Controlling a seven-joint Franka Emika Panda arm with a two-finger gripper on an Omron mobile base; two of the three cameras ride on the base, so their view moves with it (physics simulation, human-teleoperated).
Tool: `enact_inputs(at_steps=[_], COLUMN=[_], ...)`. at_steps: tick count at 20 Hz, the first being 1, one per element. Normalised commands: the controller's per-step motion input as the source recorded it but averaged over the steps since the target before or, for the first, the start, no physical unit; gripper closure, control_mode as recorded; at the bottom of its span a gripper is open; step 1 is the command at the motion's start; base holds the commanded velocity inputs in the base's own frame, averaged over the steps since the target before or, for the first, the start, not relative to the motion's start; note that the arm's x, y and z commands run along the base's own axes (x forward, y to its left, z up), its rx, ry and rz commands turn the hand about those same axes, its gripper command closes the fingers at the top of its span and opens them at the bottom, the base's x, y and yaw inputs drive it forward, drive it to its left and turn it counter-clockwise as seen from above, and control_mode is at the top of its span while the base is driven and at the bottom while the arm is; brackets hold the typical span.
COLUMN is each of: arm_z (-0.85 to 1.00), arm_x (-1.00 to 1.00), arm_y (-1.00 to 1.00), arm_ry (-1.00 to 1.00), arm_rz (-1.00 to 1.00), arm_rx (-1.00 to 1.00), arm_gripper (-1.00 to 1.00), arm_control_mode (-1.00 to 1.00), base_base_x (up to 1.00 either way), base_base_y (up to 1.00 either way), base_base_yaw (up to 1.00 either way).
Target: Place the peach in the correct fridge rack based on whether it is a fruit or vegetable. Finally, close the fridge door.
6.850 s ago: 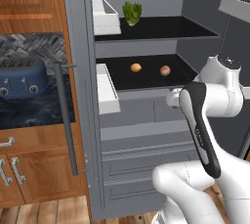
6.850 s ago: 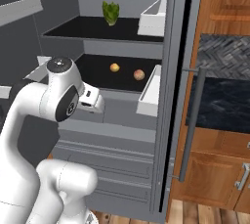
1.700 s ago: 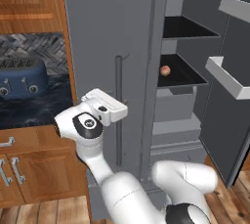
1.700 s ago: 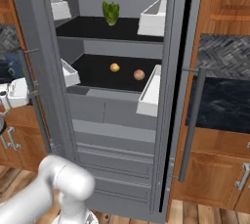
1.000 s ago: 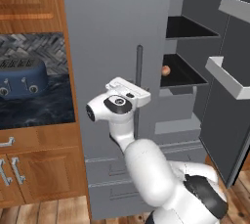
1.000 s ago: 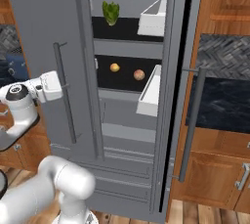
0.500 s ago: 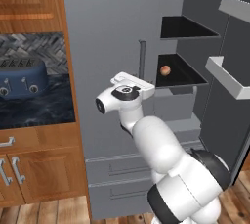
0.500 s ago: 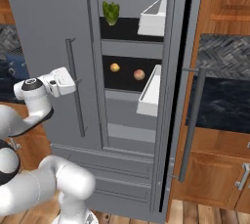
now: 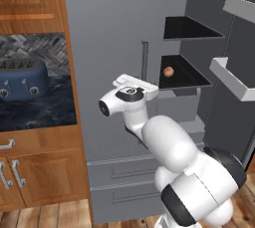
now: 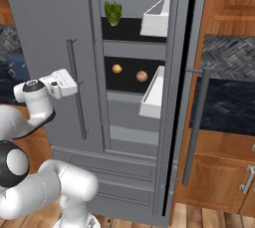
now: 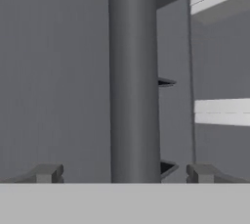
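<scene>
The peach (image 9: 169, 71) (image 10: 142, 76) lies on the lower black fridge rack (image 9: 191, 76) (image 10: 128, 81), to the right of a yellower round fruit (image 10: 117, 68). My gripper (image 10: 73, 83) (image 9: 131, 79) is up against the outside of the left fridge door (image 10: 47, 38), at its vertical handle (image 10: 77, 90). In the hand view the handle bar (image 11: 133, 76) stands between my two spread fingertips (image 11: 49, 173), and my gripper (image 11: 124, 174) is open with nothing held. That door stands shut, so just a narrow slice of the interior shows.
A green leafy vegetable (image 10: 113, 13) sits on the upper rack (image 10: 130, 29). White bins (image 10: 157, 15) (image 10: 153, 92) hang on the open right door, whose long handle (image 10: 195, 122) faces me. Wooden cabinets (image 9: 30, 182) and a blue toaster (image 9: 22, 76) are to the left.
The left fridge door has swung shut with my gripper against it. The gap showing the racks is narrower, and the peach has stayed in place.
</scene>
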Motion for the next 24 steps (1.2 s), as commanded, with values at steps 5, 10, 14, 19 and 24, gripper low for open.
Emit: enact_inputs(at_steps=[5, 10, 14, 19, 24], arm_z=[0.01, 0.04, 0.03, 0.01, 0.00], arm_x=[0.00, 0.00, -0.25, -0.34, -0.46], arm_y=[0.00, 0.00, 0.00, 0.00, 0.00], arm_ry=[0.00, 0.00, 0.00, 0.00, 0.00], arm_rz=[0.03, 0.03, 0.05, 0.07, 0.05], arm_rx=[0.00, 0.00, 0.00, 0.00, 0.00], arm_gripper=[-1.00, -1.00, -1.00, -1.00, -1.00], arm_control_mode=[-1.00, -1.00, -1.00, -1.00, -1.00], base_base_x=[0.00, 0.00, 0.00, 0.00, 0.00], base_base_y=[0.00, 0.00, 0.00, 0.00, 0.00], base_base_yaw=[0.00, 0.00, 0.00, 0.00, 0.00])
